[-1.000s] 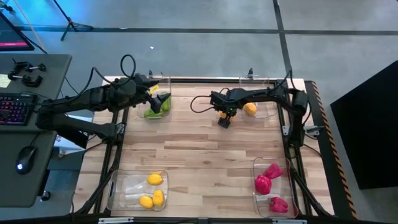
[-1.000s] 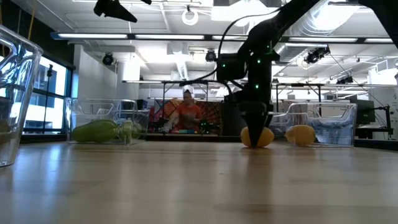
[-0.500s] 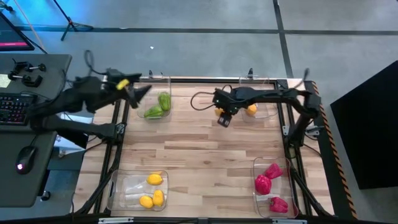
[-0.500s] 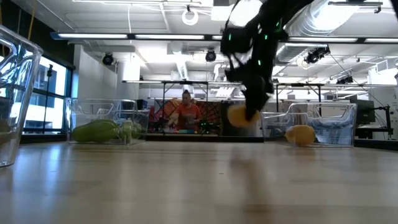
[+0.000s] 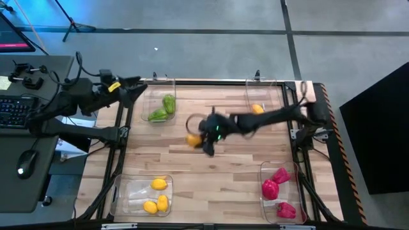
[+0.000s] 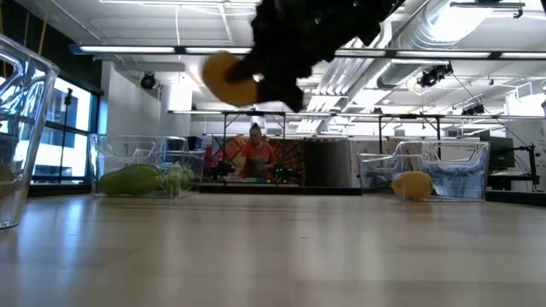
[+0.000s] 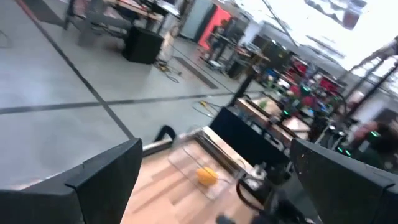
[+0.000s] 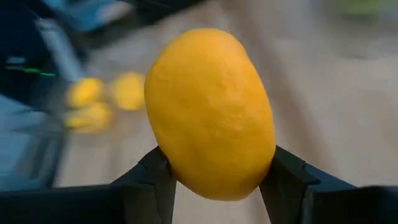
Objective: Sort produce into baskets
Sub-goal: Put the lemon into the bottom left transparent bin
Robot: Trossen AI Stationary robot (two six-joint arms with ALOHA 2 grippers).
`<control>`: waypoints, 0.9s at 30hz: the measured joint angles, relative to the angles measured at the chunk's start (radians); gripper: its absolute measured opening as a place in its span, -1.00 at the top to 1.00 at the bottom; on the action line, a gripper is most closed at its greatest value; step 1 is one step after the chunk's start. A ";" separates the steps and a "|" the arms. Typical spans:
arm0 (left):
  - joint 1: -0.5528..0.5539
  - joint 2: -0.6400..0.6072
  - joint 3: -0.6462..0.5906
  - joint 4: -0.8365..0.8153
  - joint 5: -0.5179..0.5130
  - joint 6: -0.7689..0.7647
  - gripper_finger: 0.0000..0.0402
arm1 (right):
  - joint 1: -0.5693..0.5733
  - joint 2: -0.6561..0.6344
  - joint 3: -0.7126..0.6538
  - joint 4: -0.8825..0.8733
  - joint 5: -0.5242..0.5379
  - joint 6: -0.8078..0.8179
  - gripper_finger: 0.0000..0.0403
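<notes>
Ten pieces of produce show in the overhead view: nine already binned, one in transit.

Near edge, 7 o'clock: clear basket (image 5: 121,195) with three yellow pieces (image 5: 159,184), small, rounded, glossy. Near edge, 5 o'clock: clear basket (image 5: 266,207) with three magenta-red pieces (image 5: 270,189), lumpier, pepper-like.

Centre of the wooden plank surface (image 5: 211,179): right gripper (image 5: 206,142) is clamped on a yellow-orange piece (image 8: 211,112), held clear of the boards. Right wrist view shows both fingers (image 8: 152,180) pressed to its flanks, roughly half closed around it. Shape is a smooth egg-like oval with a faintly dimpled plastic skin and matte sheen. Blurred yellow pieces lie beyond it in that view, so the judged destination is the 7 o'clock basket.

Far edge, 11 o'clock: basket (image 5: 171,84) with two green pieces (image 5: 168,103), elongated. Far edge, 1 o'clock: basket (image 5: 281,115) with one orange-yellow piece (image 5: 257,109) still in it.

Left gripper (image 5: 135,89) waits off the surface at 10 o'clock, fingers spread wide, empty.

Judgement: sort is nearly done. Remaining: bin the carried piece; the 1 o'clock piece may need moving too, cannot tell. Baskets are thin, transparent, round-cornered plastic.
</notes>
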 joint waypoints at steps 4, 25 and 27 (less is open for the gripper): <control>0.000 0.006 0.000 -0.020 0.079 0.000 -0.97 | 0.128 0.077 0.000 0.226 0.008 0.093 0.19; 0.000 0.056 -0.001 -0.068 0.245 0.043 -0.97 | 0.336 0.433 0.622 0.090 0.263 0.178 0.18; 0.000 0.056 -0.001 -0.068 0.245 0.042 -0.97 | 0.336 0.447 0.663 0.051 0.267 0.155 0.17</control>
